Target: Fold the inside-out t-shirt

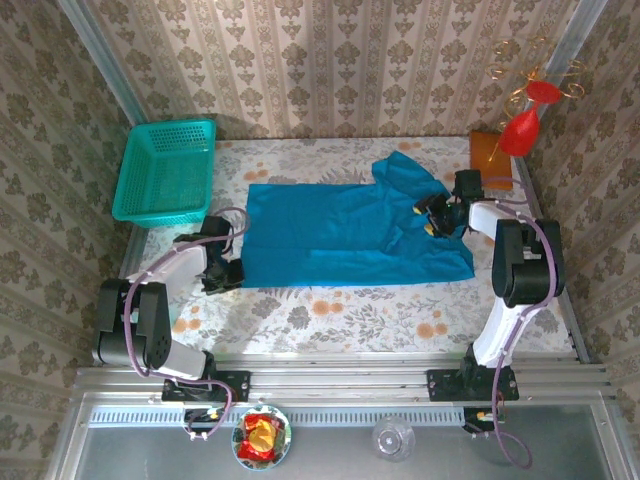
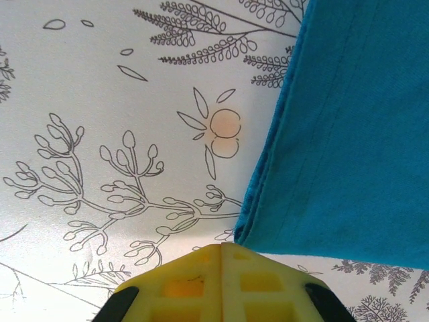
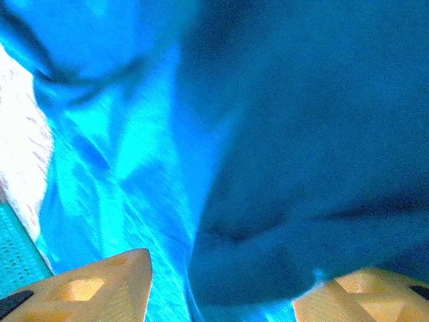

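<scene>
The inside-out t-shirt (image 1: 340,235) lies spread flat across the middle of the flowered table (image 1: 330,310), its right end rumpled and bunched up. My left gripper (image 1: 222,274) rests shut just off the shirt's near-left corner. In the left wrist view the yellow jaws (image 2: 222,247) meet with nothing between them, and the shirt's folded edge (image 2: 348,134) lies just beyond and to the right. My right gripper (image 1: 432,215) hovers low over the rumpled right end. In the right wrist view its jaws (image 3: 228,275) stand apart, with a dark fold of the shirt (image 3: 281,134) bulging between them.
A teal mesh basket (image 1: 165,170) stands at the back left of the table. An orange-brown board (image 1: 490,150) and a red ornament (image 1: 525,120) sit at the back right. Below the table's near rail are a bowl of snacks (image 1: 262,437) and a glass (image 1: 393,437).
</scene>
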